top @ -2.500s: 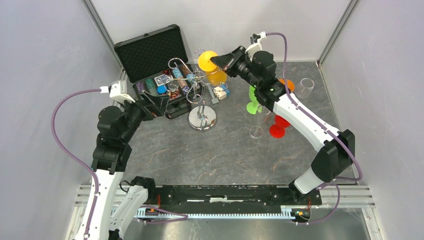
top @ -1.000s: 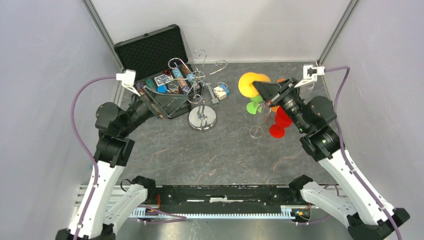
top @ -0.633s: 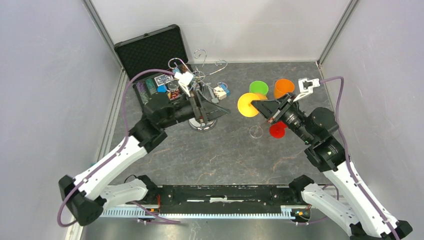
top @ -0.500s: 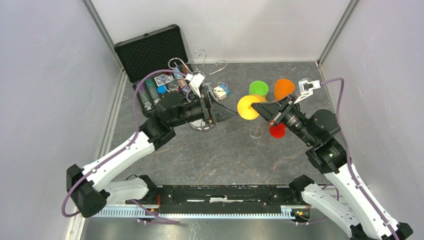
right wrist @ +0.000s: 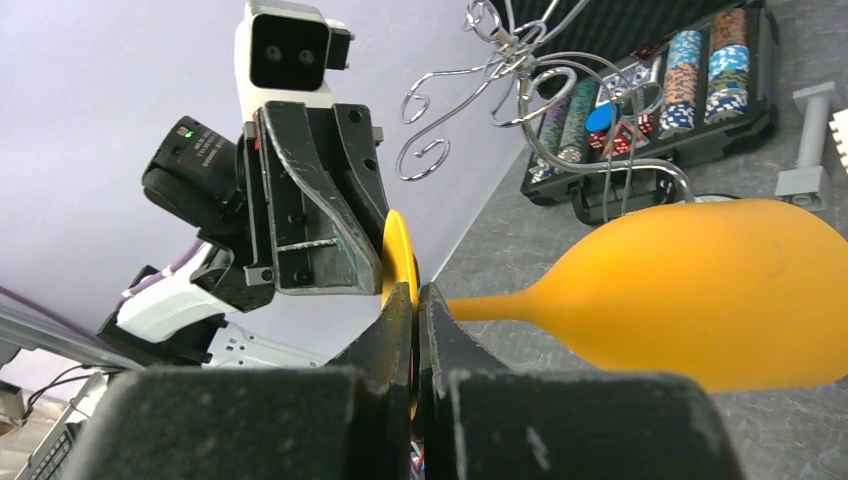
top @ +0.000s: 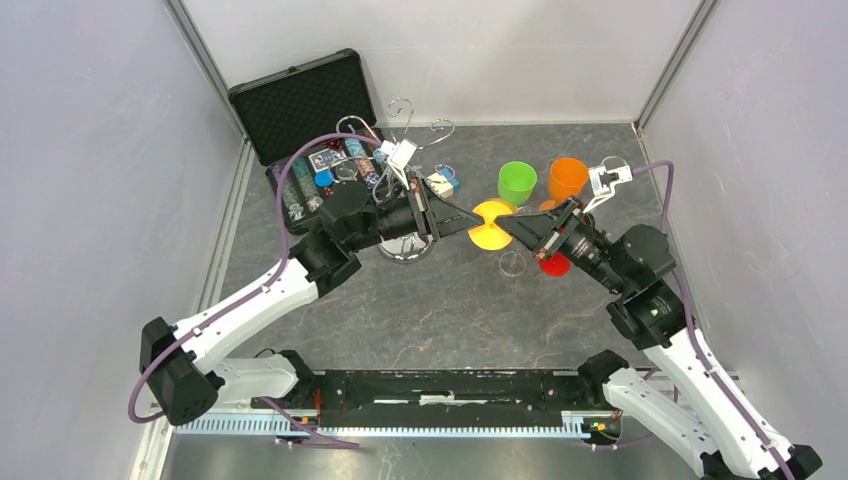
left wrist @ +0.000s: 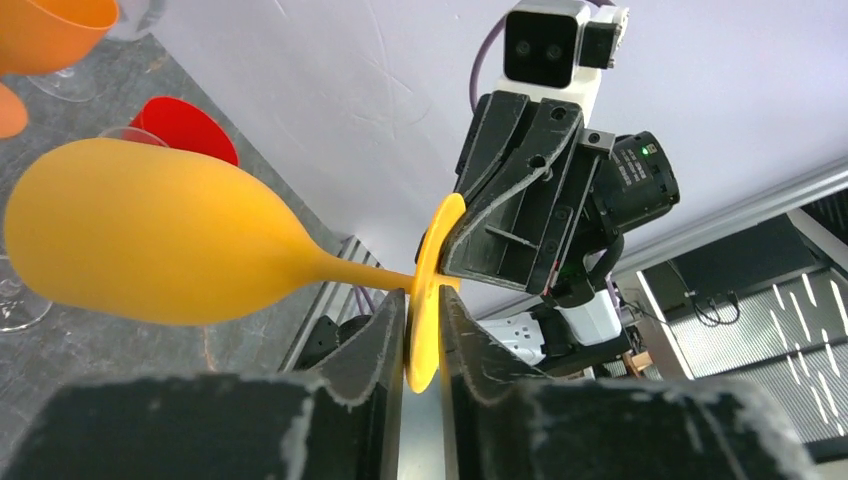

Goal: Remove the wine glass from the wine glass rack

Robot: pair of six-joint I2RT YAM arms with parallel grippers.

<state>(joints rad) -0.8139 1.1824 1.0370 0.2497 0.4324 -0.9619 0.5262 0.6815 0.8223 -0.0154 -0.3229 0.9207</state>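
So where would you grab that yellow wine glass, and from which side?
By its flat foot, edge-on at the rim. The yellow wine glass hangs upside down in the air, so that thin disc slips between narrow jaws, while the bowl looks too wide and round. The right gripper pinches one edge, so the opposite edge, where the left gripper is closing, is the side to grab.

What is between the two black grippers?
A yellow plastic wine glass, held upside down; the right gripper pinches its foot and the left gripper is closing on it, clearest in wrist views.
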